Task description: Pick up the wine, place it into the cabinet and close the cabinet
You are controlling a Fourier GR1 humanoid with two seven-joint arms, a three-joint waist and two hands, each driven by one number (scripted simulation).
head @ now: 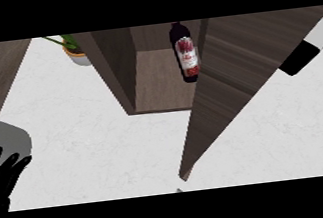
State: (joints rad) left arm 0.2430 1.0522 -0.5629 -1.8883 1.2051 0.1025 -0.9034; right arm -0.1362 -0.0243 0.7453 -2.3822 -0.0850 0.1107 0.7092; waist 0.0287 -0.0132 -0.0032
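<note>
A white marbled tabletop (86, 134) fills most of the view, seen steeply from above. On it stands a dark wood cabinet (119, 70), its interior open toward the viewer, with a brown shelf floor visible inside. The cabinet door (229, 88) swings out wide to the right, a long dark panel angled down across the tabletop. Inside the cabinet, toward the right side of the opening, the wine bottle (186, 53) stands on the shelf floor, dark glass with a red and white label. So the placing step looks done; what remains, by this judgement, is shutting the door. The right hand (300, 57) is out of view, or nearly so, below the bottom edge; whether its fingers are spread or curled cannot be told. The left hand (0, 177) rests at the lower left edge, fingers up and spread, holding nothing. A small potted plant (74, 51) sits left of the cabinet.
</note>
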